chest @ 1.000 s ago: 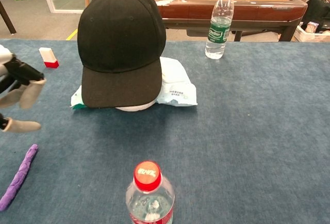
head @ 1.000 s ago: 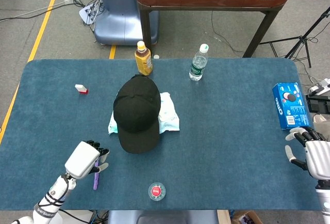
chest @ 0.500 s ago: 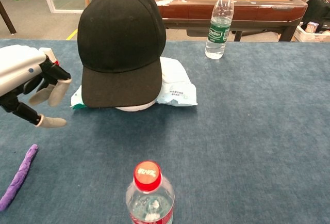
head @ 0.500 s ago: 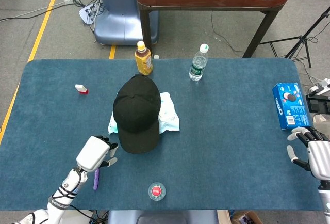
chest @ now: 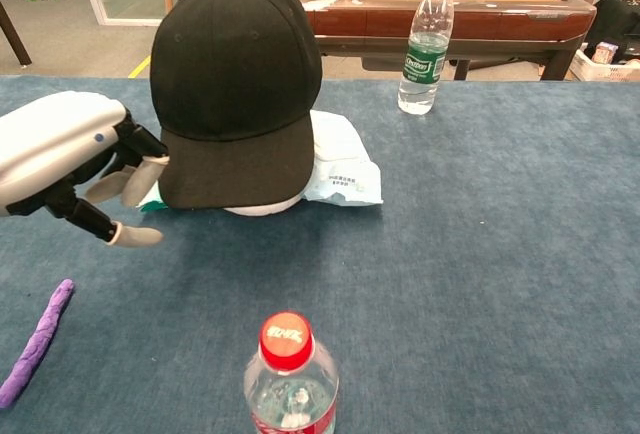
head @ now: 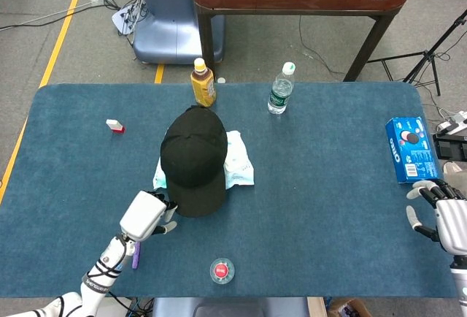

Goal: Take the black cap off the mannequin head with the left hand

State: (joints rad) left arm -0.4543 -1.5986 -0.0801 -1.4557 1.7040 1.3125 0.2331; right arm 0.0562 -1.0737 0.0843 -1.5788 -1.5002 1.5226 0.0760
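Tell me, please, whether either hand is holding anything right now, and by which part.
Nothing is held. The left hand is open beside the black cap brim; the right hand is open too.

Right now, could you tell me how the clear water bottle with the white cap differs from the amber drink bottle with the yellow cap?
The clear water bottle with the white cap holds colourless contents and wears a green label; the amber drink bottle with the yellow cap looks orange-brown throughout. The water bottle stands well to the right of the black cap, while the amber bottle stands right behind it. Both stand upright and capped near the far edge of the blue table.
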